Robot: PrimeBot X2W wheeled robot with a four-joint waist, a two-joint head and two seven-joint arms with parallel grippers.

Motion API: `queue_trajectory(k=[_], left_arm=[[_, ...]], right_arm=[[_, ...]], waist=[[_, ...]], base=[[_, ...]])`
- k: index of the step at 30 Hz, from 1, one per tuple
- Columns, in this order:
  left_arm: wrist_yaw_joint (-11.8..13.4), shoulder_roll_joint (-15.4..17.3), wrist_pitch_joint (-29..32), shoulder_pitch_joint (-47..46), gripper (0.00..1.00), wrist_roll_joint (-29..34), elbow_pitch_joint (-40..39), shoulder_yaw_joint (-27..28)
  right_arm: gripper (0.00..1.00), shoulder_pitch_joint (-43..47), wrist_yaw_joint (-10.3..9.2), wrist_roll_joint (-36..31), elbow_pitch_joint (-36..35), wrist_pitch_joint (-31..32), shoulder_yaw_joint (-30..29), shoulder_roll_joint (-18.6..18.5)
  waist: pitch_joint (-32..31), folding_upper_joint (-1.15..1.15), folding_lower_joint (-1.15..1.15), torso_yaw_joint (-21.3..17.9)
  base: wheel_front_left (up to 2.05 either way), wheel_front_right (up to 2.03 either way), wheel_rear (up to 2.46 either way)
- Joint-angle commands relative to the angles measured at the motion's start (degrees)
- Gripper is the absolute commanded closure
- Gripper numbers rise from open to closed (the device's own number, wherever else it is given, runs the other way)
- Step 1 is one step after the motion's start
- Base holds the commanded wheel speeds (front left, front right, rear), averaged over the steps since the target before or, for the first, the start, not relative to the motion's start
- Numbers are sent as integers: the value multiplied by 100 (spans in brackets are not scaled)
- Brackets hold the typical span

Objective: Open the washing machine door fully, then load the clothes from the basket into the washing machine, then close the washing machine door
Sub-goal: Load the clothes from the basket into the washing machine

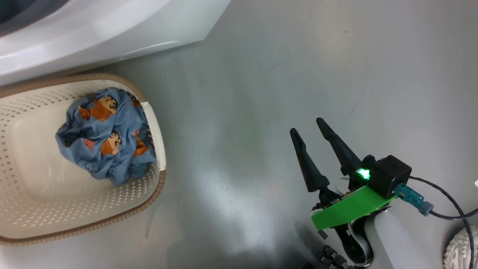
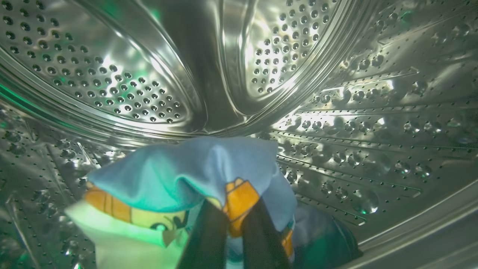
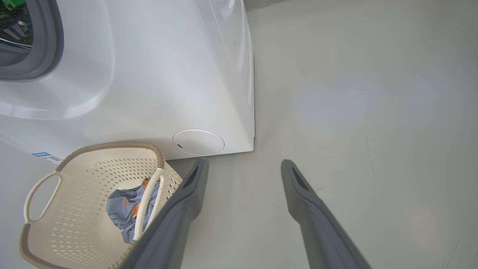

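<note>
Inside the steel perforated drum (image 2: 112,74), my left gripper (image 2: 237,218) is shut on the light blue garment (image 2: 149,224) with the orange-black cartoon face, which drapes over its dark fingers (image 2: 209,243). Another blue garment (image 1: 108,138) (image 3: 119,207) lies bunched in the cream basket (image 1: 37,168) (image 3: 112,146) on the floor before the white washing machine (image 1: 93,33) (image 3: 168,74). My right gripper (image 1: 305,126) (image 3: 244,164) hangs open over bare floor, well to the right of the basket. A grey seal (image 3: 56,37) rims the machine's opening. The door is out of view.
Grey floor (image 1: 261,74) spreads right of the basket and machine. A dark cable (image 1: 448,201) runs from my right wrist, and a white perforated object (image 1: 461,248) sits at the lower right corner. The machine front bears a round white cover (image 3: 198,142) and a blue sticker (image 3: 42,154).
</note>
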Motion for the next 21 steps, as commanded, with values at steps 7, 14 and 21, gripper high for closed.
queue_trajectory(k=[7, 14, 21], left_arm=[[-2, 213, -181, 21, 0, -138, 80, -10], [5, 49, -308, 217, 0, -203, 225, -73], [19, -83, -418, 456, 0, -315, 305, -62]], right_arm=[[0, 172, 9, 88, -87, -27, 14, 15], [0, 144, 9, 18, -51, -27, -85, 15], [0, 89, 9, -79, -1, -27, -160, 15]], waist=[[-142, 0, 0, 90], [-328, 0, 0, 238], [-556, 0, 0, 382]], base=[[0, 0, 0], [0, 0, 0], [0, 0, 0]])
